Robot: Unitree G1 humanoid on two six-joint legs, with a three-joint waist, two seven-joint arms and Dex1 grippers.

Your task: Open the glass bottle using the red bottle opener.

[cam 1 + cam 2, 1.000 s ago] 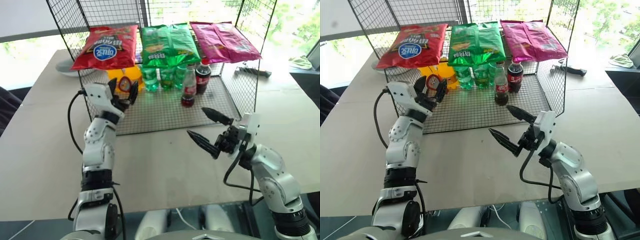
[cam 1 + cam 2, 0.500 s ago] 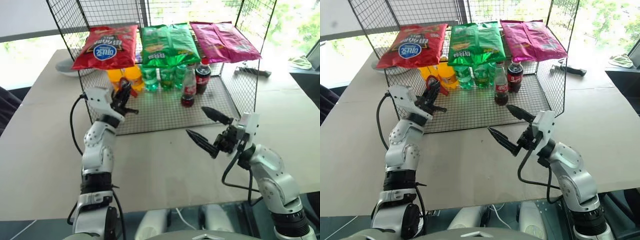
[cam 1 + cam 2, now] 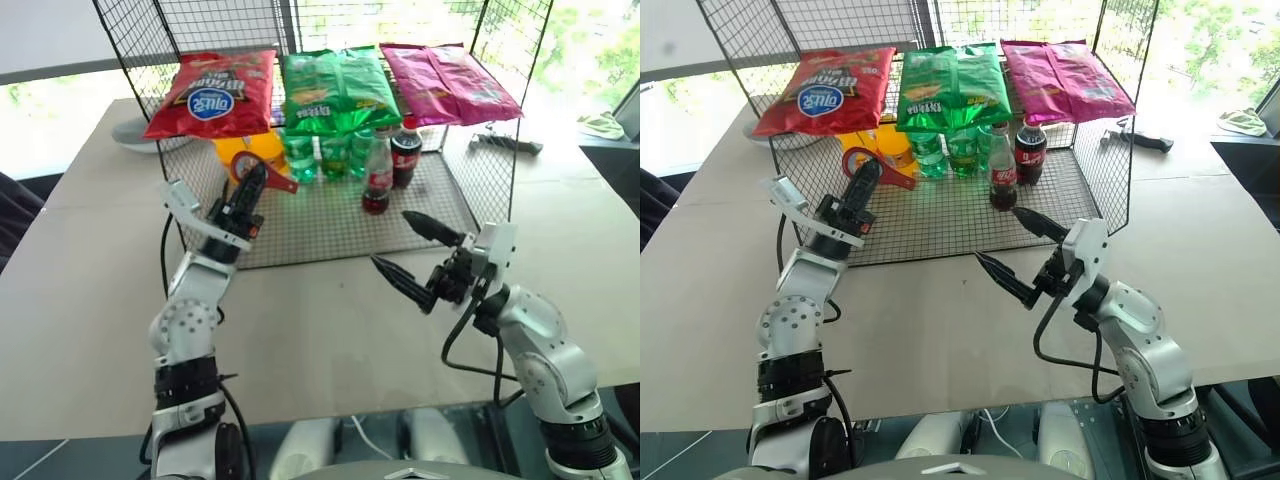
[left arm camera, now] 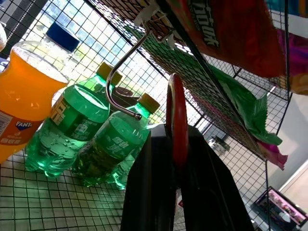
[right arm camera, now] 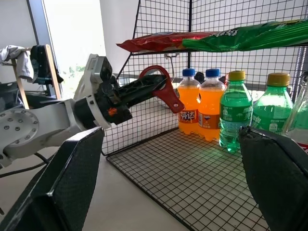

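Nearest the camera, the right gripper point(image 3: 406, 254) is held above the bare tabletop point(image 3: 320, 320) in front of the wire rack point(image 3: 450, 195), its two black fingers spread wide with nothing between them. To the left and slightly farther away, the left gripper point(image 3: 252, 187) is raised at the rack's front left corner, its fingers clamped tight on the red bottle opener point(image 3: 262, 168), which is held up in the air with its looped head uppermost and its handle jutting toward the rack's interior. Inside the rack, on the wire floor, the glass bottle point(image 3: 377, 176) is seen standing upright, right of centre, just beside a darker cola bottle with a red cap point(image 3: 405, 152) and well apart from both grippers. Behind it, green soda bottles point(image 3: 318, 153) are lined up, with orange soda bottles point(image 5: 199, 108) to their left. On the upper shelf, a red chip bag point(image 3: 212, 92), a green bag point(image 3: 338, 88) and a pink bag point(image 3: 447, 83) are laid side by side
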